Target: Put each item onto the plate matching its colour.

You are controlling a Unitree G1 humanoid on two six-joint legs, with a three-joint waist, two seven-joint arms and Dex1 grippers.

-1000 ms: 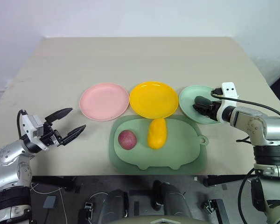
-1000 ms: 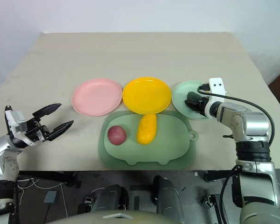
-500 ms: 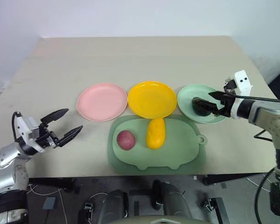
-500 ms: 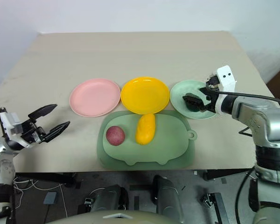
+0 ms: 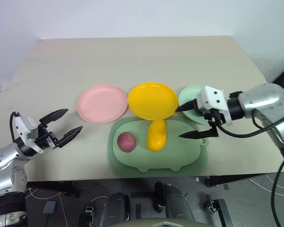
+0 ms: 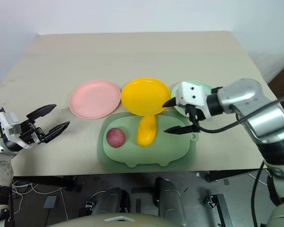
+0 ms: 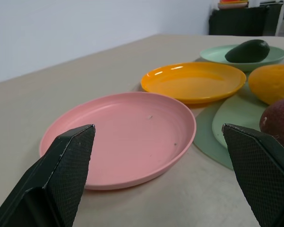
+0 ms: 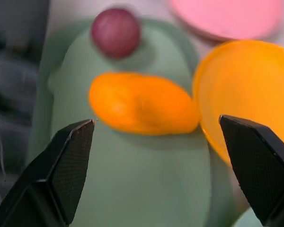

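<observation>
A pale pink plate [image 5: 102, 103], a yellow plate [image 5: 153, 100] and a mint green plate [image 5: 188, 93] stand in a row. The dark green avocado [image 7: 248, 50] lies on the green plate [image 7: 274, 57]. In front of the plates, the round reddish-purple fruit [image 5: 126, 142] and the yellow mango [image 5: 156, 135] lie on the mat. My right gripper [image 5: 180, 123] hangs open just right of the mango, above the mat's right end, pointing left. It hides the avocado from the head views. My left gripper [image 5: 72, 120] is open and empty, left of the pink plate.
A dull-green pig-shaped mat [image 5: 170, 158] lies near the table's front edge under the two fruits. The beige table [image 5: 132, 61] stretches bare behind the plates. A white wall rises beyond its far edge.
My right gripper opened and left the avocado on the green plate. It then swung left and toward me over the mat's right end, rolling as it went. The left arm stayed put.
</observation>
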